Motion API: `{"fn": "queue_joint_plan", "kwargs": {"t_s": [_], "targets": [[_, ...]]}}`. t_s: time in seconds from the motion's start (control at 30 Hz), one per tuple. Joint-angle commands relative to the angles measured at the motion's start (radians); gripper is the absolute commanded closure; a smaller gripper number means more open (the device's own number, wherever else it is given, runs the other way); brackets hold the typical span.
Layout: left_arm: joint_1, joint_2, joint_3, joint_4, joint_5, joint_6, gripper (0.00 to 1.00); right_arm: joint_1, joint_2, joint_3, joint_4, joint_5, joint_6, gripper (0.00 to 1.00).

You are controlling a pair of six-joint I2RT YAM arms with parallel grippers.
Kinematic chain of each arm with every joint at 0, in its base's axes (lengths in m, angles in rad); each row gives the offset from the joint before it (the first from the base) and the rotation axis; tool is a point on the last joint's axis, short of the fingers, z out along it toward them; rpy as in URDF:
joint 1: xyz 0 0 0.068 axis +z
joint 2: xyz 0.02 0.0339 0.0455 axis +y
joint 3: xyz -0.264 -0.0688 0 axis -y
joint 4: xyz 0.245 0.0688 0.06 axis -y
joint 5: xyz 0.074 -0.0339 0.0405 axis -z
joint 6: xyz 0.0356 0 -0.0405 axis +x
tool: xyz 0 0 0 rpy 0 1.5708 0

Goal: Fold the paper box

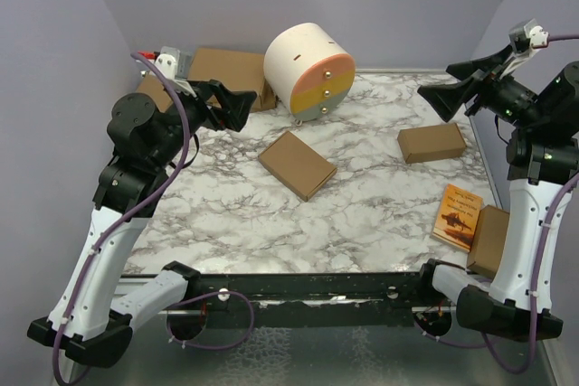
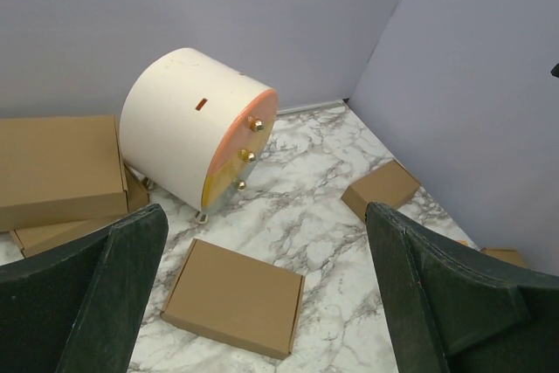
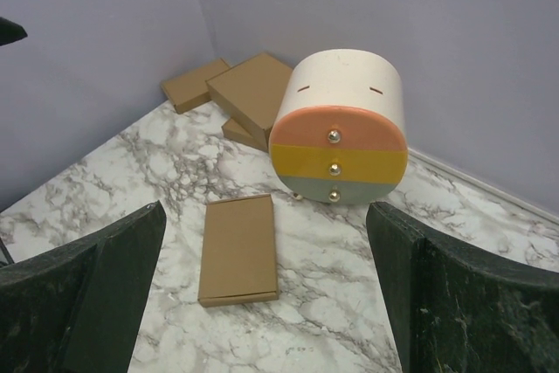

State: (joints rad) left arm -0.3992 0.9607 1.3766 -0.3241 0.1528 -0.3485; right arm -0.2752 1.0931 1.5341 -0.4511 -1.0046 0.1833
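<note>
The plain brown cardboard paper box (image 1: 297, 164) lies flat near the middle of the white-and-grey marbled worktop (image 1: 380, 223). It is already a thin closed rectangle, near the front of the cream drum-shaped drawer cabinet (image 1: 308, 70). The left pincer (image 1: 240, 108) and right pincer (image 1: 436, 80) both hang high above the worktop, jaws spread wide, each with nothing in it. The folding looks done, so the step in hand is likely a clean retreat. Any path should run high and well apart from the box, so no finger clips an edge and springs a flap. Whether the closing flap is fully tucked I cannot tell; if not, a flat press along that edge would seat it.
</note>
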Motion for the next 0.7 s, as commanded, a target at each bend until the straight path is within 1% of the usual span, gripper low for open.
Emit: {"fn": "queue_joint_plan", "kwargs": {"t_s": [0.0, 0.43, 0.67], "targets": [[0.005, -0.019, -0.015, 0.009, 0.017, 0.01, 0.01, -0.005, -0.003, -0.011, 0.064, -0.046, 0.045, 0.01], [0.005, -0.023, -0.017, 0.017, 0.027, 0.01, 0.01, -0.005, -0.005, -0.034, 0.073, -0.038, 0.051, 0.01], [0.005, -0.022, -0.053, 0.021, 0.033, 0.005, 0.01, -0.005, -0.008, -0.044, 0.072, -0.032, 0.043, 0.01]]}}
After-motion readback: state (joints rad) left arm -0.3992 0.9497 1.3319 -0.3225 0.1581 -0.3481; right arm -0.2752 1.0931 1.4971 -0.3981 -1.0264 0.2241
